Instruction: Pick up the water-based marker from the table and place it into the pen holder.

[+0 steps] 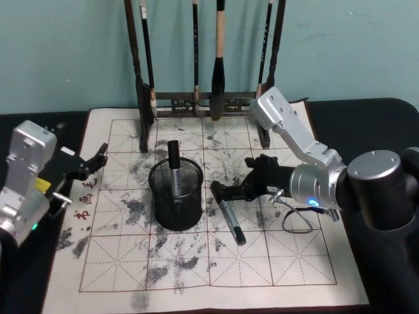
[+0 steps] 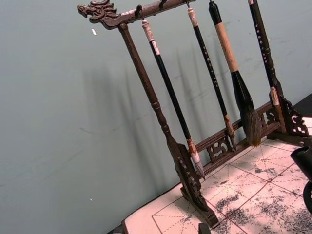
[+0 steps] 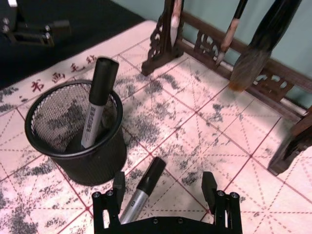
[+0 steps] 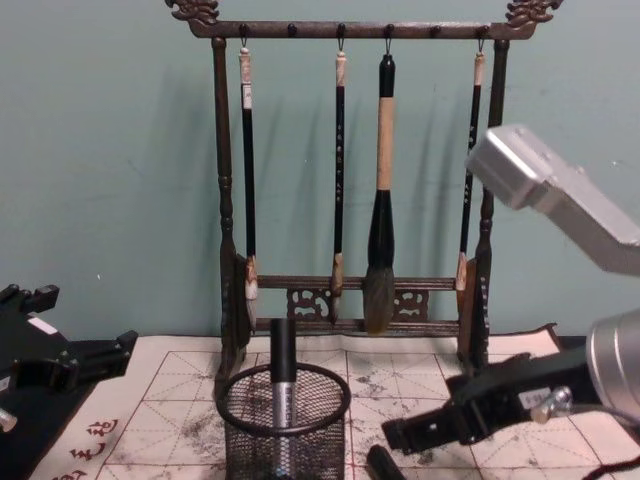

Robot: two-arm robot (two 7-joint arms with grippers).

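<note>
Right of centre in the head view, the right gripper (image 1: 221,193) hangs low over the table (image 1: 366,114), fingers apart around a marker (image 1: 230,219) lying just beside the pen holder (image 1: 157,196), which holds a second marker (image 1: 174,163). The left gripper (image 1: 91,160) sits at the left edge.

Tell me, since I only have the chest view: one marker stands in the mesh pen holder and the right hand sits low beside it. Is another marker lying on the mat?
Observer: Yes. In the head view a second marker lies flat on the mat, just right of the pen holder.
Operator: Is the right hand gripping it?
Observer: No. The right wrist view shows the right hand open, with its fingers spread wide. The marker lies on the mat between them.
Operator: Where is the left hand?
Observer: The head view puts the left hand at the mat's left edge, well apart from the holder.
</note>
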